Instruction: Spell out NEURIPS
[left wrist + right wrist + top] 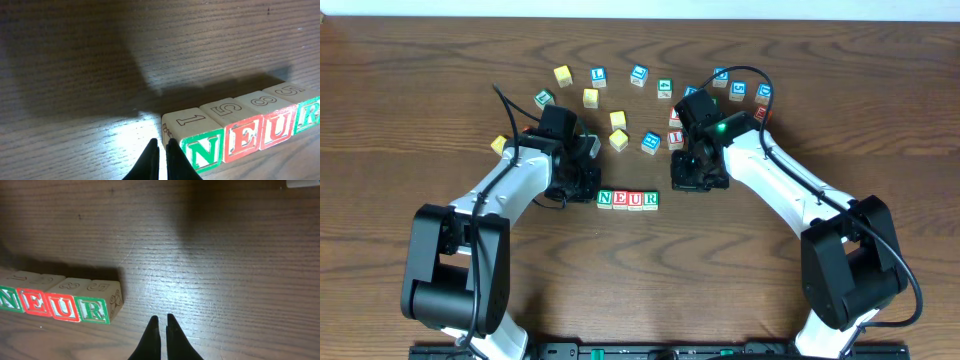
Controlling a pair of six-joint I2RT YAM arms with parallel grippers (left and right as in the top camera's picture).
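My left gripper (160, 144) and right gripper (161, 319), both pinched shut and empty, flank the four-cube NEUR row (627, 200); only overhead shows loose cubes (590, 98) scattered upper centre.

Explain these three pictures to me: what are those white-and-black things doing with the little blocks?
They are two white-and-black robot arms at a brown wooden table. One picture looks down from above; the other two come from a camera on each wrist, so the black tips there are the left claw and the right claw. Both are shut and hold nothing. Between them stands a row of four small wooden letter cubes reading NEUR. More loose letter cubes lie scattered in an arc behind.
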